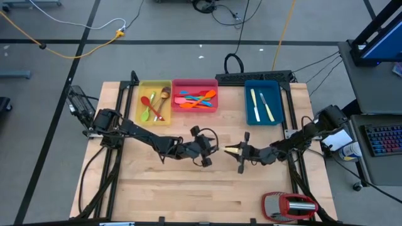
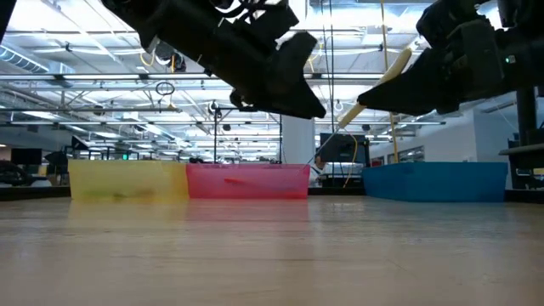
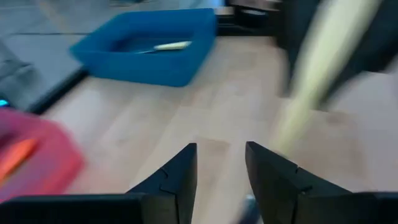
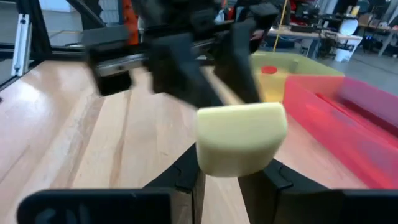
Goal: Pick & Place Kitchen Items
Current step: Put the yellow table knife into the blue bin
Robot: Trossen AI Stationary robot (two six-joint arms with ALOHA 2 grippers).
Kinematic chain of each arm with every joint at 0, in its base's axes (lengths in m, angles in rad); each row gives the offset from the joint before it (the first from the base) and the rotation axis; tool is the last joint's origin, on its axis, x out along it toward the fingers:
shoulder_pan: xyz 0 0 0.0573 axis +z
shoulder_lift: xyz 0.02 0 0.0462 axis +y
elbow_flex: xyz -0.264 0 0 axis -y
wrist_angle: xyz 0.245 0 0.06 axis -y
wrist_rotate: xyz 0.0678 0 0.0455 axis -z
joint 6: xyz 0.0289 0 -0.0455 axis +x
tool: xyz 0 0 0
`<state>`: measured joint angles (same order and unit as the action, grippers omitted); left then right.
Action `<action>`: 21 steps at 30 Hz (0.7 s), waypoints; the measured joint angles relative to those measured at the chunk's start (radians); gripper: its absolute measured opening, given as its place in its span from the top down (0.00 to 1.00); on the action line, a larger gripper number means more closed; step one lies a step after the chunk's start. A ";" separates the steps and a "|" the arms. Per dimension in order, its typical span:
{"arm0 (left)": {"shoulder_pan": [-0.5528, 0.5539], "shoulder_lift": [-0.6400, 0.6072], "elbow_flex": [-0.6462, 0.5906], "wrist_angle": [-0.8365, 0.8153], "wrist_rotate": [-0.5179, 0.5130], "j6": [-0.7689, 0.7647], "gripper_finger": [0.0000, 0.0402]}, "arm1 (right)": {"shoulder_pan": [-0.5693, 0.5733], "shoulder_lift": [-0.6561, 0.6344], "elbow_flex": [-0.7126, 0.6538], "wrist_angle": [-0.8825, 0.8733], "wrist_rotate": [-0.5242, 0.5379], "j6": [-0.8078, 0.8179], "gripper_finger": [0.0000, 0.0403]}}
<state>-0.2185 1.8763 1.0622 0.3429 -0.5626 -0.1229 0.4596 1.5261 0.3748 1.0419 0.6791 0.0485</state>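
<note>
Low in the overhead picture, near the bottom right corner of the wooden table (image 1: 188,188), sits a bulky red-and-silver gadget (image 1: 290,206).

A bit higher, in the middle of the picture, the two arms meet above the table. The right gripper (image 1: 240,150) comes in from the right and holds a cream-handled knife (image 1: 233,150) between its fingers. The blade end pokes out toward the left arm. In the right wrist picture the handle (image 4: 241,138) sits squeezed between the two dark fingers. In the low picture the knife (image 2: 378,87) is up in the air, tilted, and not touching the table.

The left gripper (image 1: 213,149) comes in from the left, just beside the knife's blade end. Its fingers (image 3: 180,174) stand a little apart with nothing between them.

Farther back, near the top edge of the table, three trays stand in a row. The yellow tray (image 1: 142,88) on the left holds spoons (image 1: 153,105) in green, orange and red. The pink tray (image 1: 176,84) touches it and holds spatulas (image 1: 197,99) in orange, blue and red. The blue tray (image 1: 276,100) stands apart to the right with two more cream knives (image 1: 261,105) lying side by side
</note>
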 joint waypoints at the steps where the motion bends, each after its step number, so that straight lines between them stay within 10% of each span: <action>1: 0.003 0.000 0.000 -0.001 -0.030 -0.010 0.65 | 0.004 0.000 0.000 -0.007 0.005 0.007 0.82; 5: 0.017 0.000 0.000 -0.003 -0.058 -0.067 0.65 | 0.034 0.000 0.000 -0.016 0.138 -0.018 0.84; 14: 0.019 0.000 0.000 -0.034 -0.036 -0.153 0.65 | 0.096 0.000 0.000 0.208 0.843 -0.339 0.83; 21: 0.019 0.000 0.000 -0.035 -0.036 -0.153 0.65 | 0.008 -0.025 -0.017 0.423 0.892 -0.697 0.83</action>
<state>-0.1993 1.8763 1.0622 0.3084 -0.5985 -0.2756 0.4678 1.5011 0.3573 1.4645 1.5707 -0.6483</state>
